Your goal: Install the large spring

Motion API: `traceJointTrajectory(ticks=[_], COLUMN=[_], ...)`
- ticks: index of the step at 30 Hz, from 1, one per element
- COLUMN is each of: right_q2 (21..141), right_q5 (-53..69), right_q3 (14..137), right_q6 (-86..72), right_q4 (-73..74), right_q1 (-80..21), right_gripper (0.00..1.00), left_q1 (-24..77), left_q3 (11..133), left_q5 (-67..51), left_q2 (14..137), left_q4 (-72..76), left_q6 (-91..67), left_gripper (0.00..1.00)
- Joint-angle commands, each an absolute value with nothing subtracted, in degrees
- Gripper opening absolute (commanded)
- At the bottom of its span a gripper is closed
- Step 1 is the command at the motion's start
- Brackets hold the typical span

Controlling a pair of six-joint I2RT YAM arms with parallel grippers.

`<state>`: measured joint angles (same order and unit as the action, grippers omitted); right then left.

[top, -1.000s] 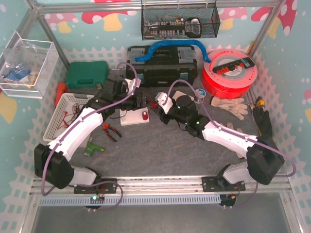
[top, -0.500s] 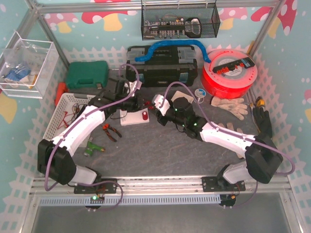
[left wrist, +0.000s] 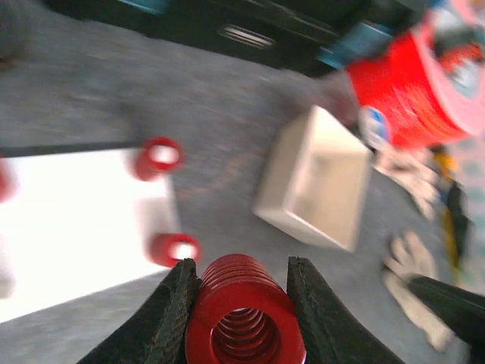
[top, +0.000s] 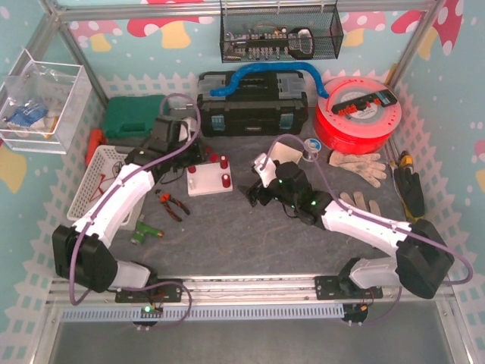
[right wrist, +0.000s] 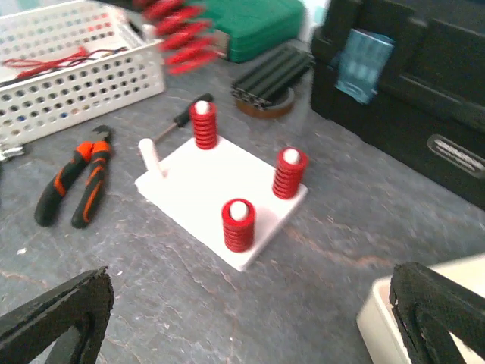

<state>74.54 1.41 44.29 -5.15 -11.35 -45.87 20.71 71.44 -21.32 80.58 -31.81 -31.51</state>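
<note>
Large spring [left wrist: 244, 312], visible from above, sits clamped in left gripper [left wrist: 242, 267]; right gripper [right wrist: 250, 292] wide.

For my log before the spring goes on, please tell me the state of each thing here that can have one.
left hand: shut on the large spring
right hand: open, empty
white base: lying flat
small springs: three, each seated on a peg
fourth peg: upright, bare
black toolbox: closed
green case: closed
</note>
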Motion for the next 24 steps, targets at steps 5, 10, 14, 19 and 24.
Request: traceJointTrajectory(ticks=[5, 10, 14, 19, 24], right_q2=[71.56, 72.57, 71.62, 71.39, 71.28], right_q5=[-10.04, -10.69, -11.94, -12.58, -13.2], right_q3=[48.17, 50.67, 50.24, 50.81, 50.71], right_q6=[-24.19, -26.61, -25.64, -24.12, -24.26], right_q4=[6.66, 11.46, 11.02, 11.08, 11.11], right_q1=[-45.45, -45.35, -45.26, -45.01, -44.91], right_gripper=[0.99, 0.99, 0.99, 0.99, 0.99], left_q1=[14.5, 14.77, 15.69, 16.88, 17.74], left_q3=[60.76, 57.43, 56.8, 57.44, 57.67], left_q5=[4.58, 3.96, 3.65, 3.46, 4.05], left_q2=[76.3, 77.59, 78.22, 80.24, 81.53], left_q4=[-32.75, -32.21, -30.13, -28.82, -28.55], left_q6=[-29.6, -31.26, -31.32, -31.12, -30.85], left_gripper=[0.0, 0.0, 0.0, 0.0, 0.0])
